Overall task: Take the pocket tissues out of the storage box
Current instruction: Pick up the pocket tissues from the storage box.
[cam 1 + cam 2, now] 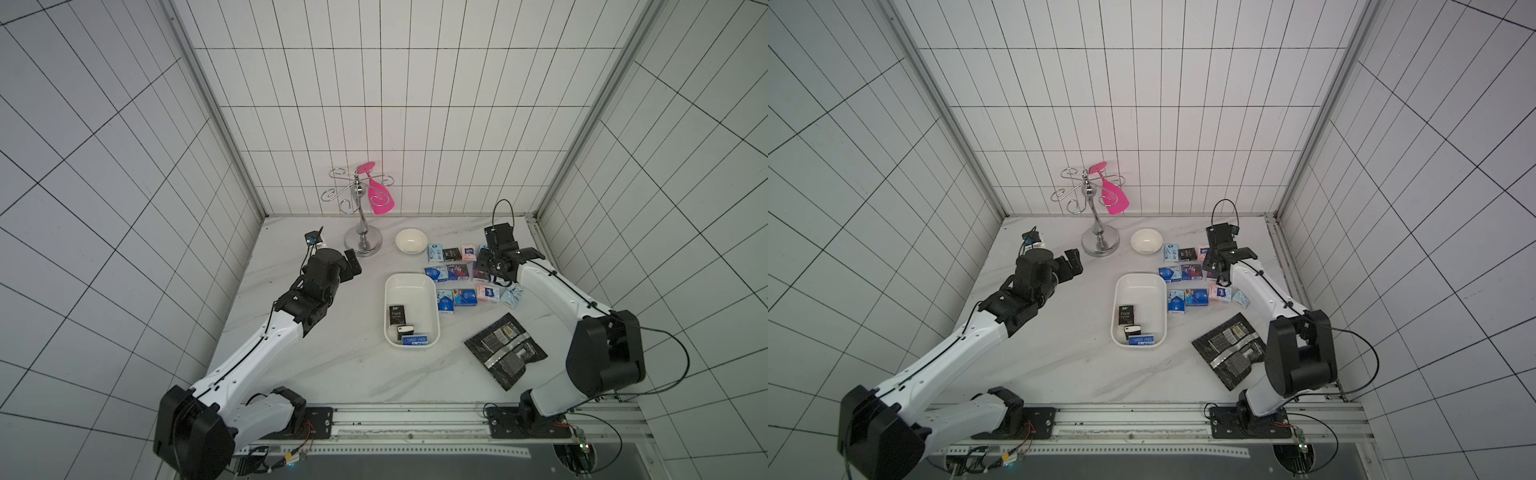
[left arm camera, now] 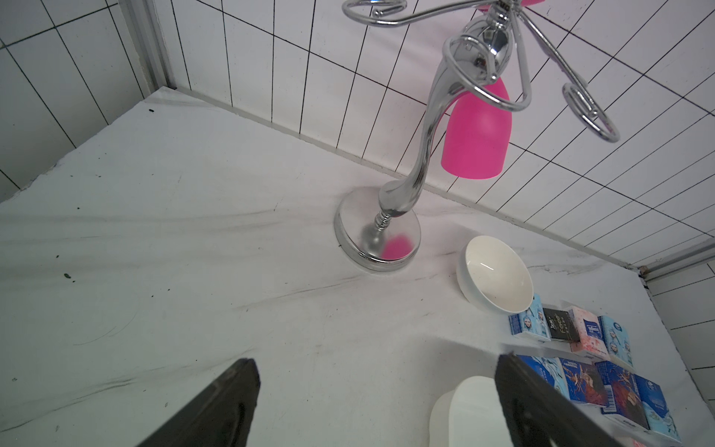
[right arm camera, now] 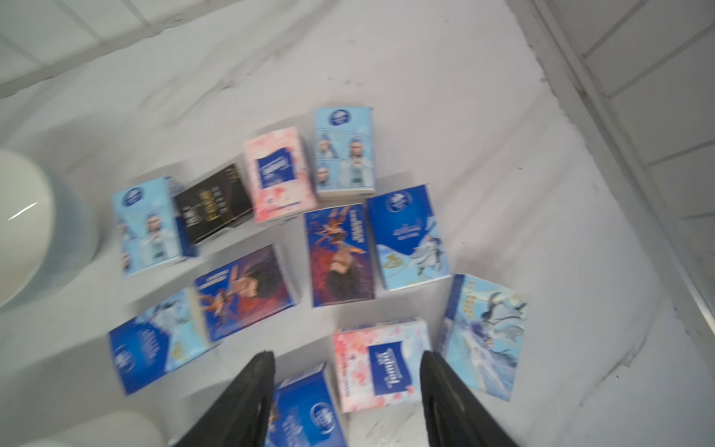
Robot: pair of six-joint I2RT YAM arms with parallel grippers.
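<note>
The storage box (image 1: 409, 291) (image 1: 1140, 291), a shallow white tray, lies mid-table; one corner shows in the left wrist view (image 2: 468, 410). Three pocket tissues lie at its near end: a black one (image 1: 397, 316), a small black-and-white one (image 1: 405, 331) and a blue one (image 1: 415, 340). Several more pocket tissues (image 1: 457, 272) (image 3: 340, 251) lie in rows on the table right of the box. My right gripper (image 1: 486, 270) (image 3: 346, 356) hovers open over these rows, holding nothing. My left gripper (image 1: 351, 264) (image 2: 375, 362) hangs open and empty, left of the box's far end.
A chrome stand (image 1: 363, 241) carrying a pink glass (image 1: 378, 199) rises at the back. Next to it sits a round white bowl (image 1: 411, 240). A black-and-silver foil pouch lies near the right arm's base. Tiled walls close in the table.
</note>
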